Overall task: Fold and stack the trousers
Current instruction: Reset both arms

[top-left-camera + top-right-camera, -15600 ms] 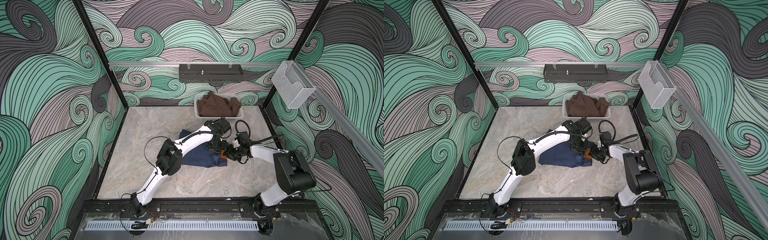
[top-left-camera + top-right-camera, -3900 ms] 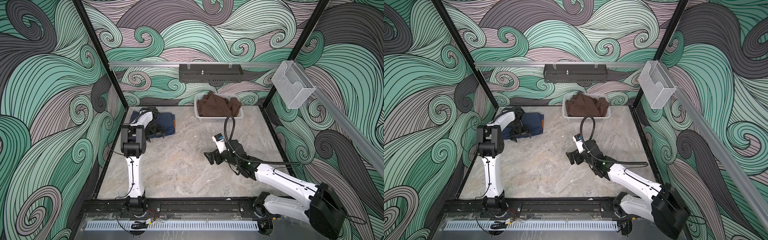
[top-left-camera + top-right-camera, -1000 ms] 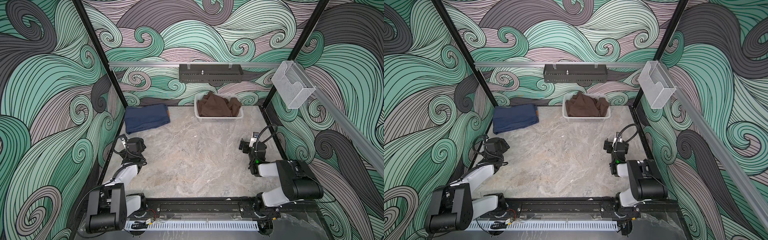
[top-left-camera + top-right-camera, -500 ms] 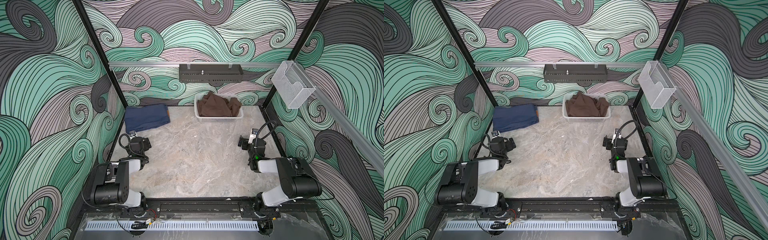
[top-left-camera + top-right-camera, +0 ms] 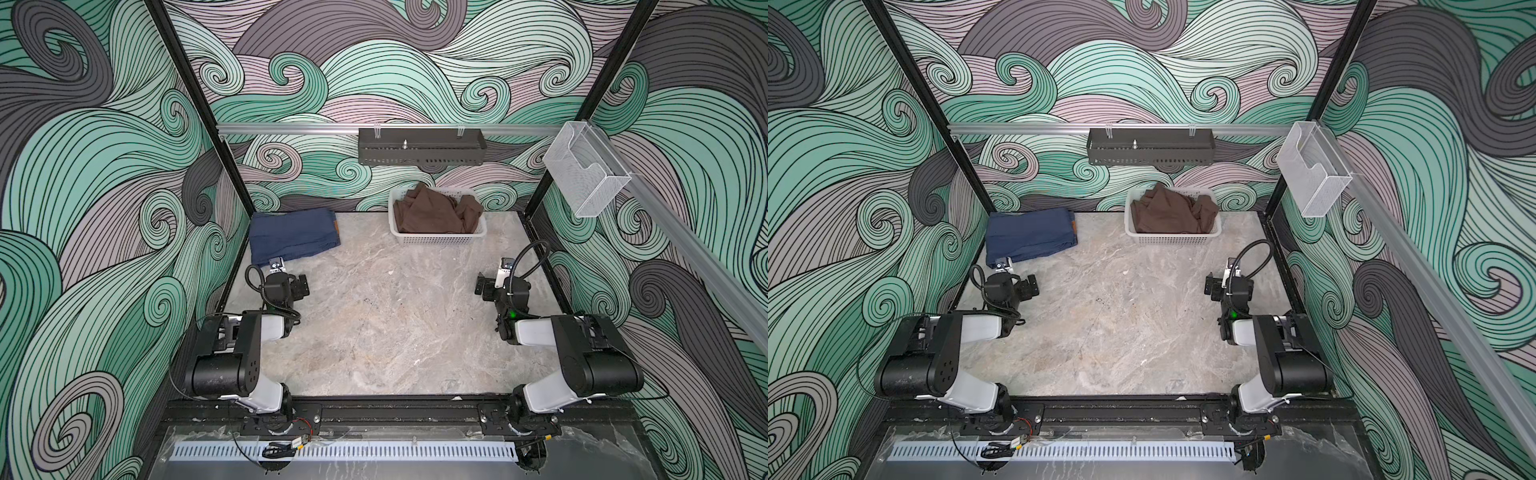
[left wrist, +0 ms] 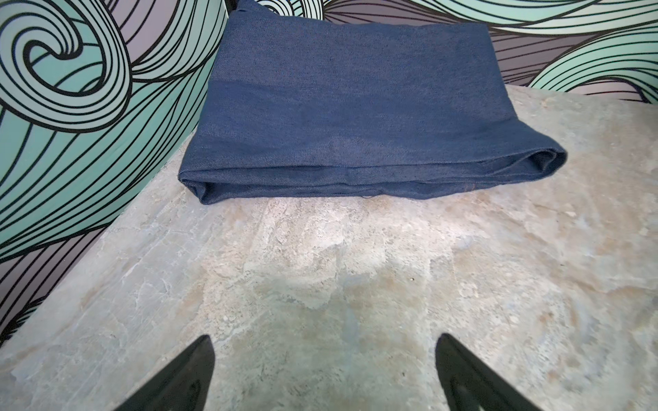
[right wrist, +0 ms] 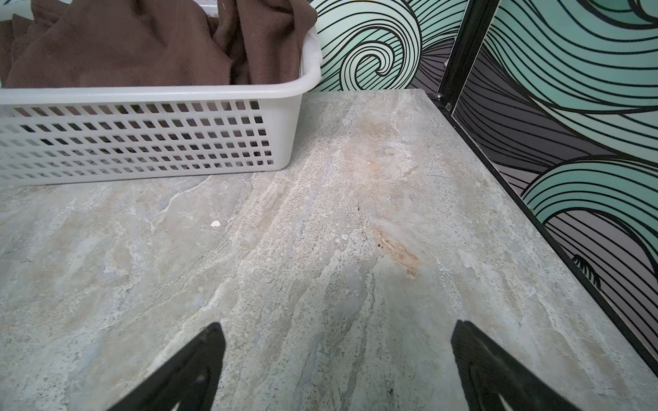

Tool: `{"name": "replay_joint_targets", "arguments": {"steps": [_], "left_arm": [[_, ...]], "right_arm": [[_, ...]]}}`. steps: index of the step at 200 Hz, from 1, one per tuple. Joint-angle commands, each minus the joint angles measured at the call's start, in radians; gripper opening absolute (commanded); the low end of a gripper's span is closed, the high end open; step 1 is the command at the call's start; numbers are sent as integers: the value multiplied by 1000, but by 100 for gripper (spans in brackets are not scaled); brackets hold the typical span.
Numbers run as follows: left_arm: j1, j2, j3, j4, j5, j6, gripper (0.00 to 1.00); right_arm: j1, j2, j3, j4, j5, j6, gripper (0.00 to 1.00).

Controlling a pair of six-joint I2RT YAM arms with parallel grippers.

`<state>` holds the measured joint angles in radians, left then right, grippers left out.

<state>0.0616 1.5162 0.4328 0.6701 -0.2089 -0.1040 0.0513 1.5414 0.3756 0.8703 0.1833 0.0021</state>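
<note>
Now, L end effector (image 6: 324, 341): spread wide, empty, over bare surface (image 5: 395, 324).
R end effector (image 7: 337, 325): spread wide, empty.
Jeans (image 5: 293, 235): folded flat, far-left corner, looks done.
To do: brown garment (image 5: 428, 212) unfolded in white basket (image 5: 436, 242), prob. next.

Both top views look steeply down from high at the front, covering the whole table (image 5: 374, 332). Each wrist view sits low near the table, facing rearward: left frames the trousers (image 6: 356, 106), right the basket (image 7: 142, 142).
</note>
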Motion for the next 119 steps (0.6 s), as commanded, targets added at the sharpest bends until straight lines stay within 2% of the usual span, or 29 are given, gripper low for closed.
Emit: {"name": "replay_joint_targets", "arguments": {"steps": [1, 119], "left_arm": [[-9, 1, 14, 28, 5, 15, 99], [-12, 0, 15, 22, -4, 13, 99]], "right_arm": [[5, 0, 17, 1, 13, -7, 100], [3, 2, 22, -4, 11, -7, 99]]}}
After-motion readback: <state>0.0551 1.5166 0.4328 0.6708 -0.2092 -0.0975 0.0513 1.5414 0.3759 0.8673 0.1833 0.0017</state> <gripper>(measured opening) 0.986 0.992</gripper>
